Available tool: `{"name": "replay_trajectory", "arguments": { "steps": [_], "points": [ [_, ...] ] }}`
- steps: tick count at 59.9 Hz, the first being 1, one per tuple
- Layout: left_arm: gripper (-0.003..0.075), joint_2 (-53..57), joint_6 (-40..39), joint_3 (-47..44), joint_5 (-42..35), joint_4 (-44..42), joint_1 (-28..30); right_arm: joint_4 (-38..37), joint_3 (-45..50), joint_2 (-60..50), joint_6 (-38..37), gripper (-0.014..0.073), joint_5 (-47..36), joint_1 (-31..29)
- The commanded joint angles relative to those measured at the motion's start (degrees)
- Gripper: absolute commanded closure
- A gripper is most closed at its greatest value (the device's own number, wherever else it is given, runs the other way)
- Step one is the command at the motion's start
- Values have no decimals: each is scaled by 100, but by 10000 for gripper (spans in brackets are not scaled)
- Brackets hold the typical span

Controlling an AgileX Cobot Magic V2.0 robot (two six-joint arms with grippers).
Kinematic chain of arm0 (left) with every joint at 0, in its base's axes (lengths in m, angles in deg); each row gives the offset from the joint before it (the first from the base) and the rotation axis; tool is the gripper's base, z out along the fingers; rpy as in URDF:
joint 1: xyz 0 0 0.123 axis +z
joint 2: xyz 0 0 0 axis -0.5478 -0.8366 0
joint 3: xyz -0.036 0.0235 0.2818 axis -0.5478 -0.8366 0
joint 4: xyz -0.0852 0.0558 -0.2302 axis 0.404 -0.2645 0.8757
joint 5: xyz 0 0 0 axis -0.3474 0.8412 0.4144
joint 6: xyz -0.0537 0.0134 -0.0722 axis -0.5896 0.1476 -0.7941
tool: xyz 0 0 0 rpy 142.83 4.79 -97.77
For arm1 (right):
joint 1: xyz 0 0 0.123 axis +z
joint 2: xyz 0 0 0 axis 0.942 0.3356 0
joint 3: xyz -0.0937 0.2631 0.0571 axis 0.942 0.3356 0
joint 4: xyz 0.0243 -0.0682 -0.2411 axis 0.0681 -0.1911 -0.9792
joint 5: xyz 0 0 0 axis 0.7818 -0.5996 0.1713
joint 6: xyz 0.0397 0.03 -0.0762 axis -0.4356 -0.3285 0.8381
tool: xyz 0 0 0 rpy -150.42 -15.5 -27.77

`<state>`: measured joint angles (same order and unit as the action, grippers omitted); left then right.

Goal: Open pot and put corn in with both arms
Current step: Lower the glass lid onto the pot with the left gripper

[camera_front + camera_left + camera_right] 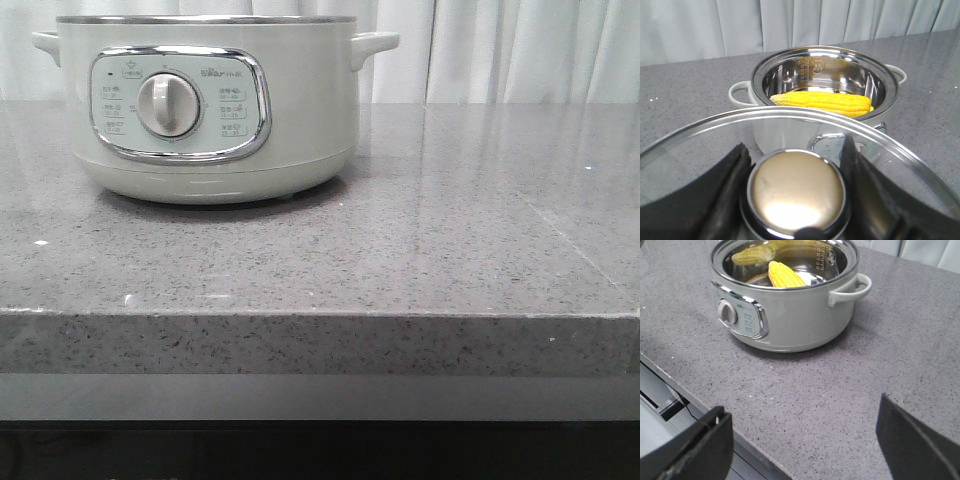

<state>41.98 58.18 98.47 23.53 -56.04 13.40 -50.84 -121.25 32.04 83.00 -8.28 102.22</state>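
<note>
The pale-green pot (210, 110) stands at the back left of the grey counter, open, its dial facing me. It also shows in the left wrist view (785, 132) and the right wrist view (790, 315). The yellow corn (822, 102) lies inside its steel bowl, also seen in the right wrist view (785, 275). My left gripper (796, 165) is shut on the round metal knob (797, 190) of the glass lid (910, 160) and holds it off the pot, nearer the camera. My right gripper (802, 437) is open and empty over the counter's front edge. Neither gripper shows in the front view.
The speckled grey counter (450, 230) stretches to the right of the pot. Its front edge (320, 345) drops to a dark gap below. Pale curtains (520, 50) hang behind. The pot's side handle (852, 287) sticks out toward the right arm.
</note>
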Motion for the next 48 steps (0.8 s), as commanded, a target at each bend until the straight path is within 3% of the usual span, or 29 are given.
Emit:
{"name": "replay_trajectory", "arguments": {
  "steps": [1, 11, 29, 48],
  "points": [
    [499, 3, -52, 215, -874, 64, 16, -18, -137, -16, 38, -8, -335, -12],
    [499, -7, -52, 215, -1043, 173, 16, -18, -137, -16, 38, -8, -260, -12],
    [499, -704, -52, 289, -2423, 465, -56, -18, -137, -16, 38, -8, -260, -12],
    [499, -2338, -52, 1326, -2582, 465, -489, -18, -137, -16, 38, -8, -260, -12]
  ]
}}
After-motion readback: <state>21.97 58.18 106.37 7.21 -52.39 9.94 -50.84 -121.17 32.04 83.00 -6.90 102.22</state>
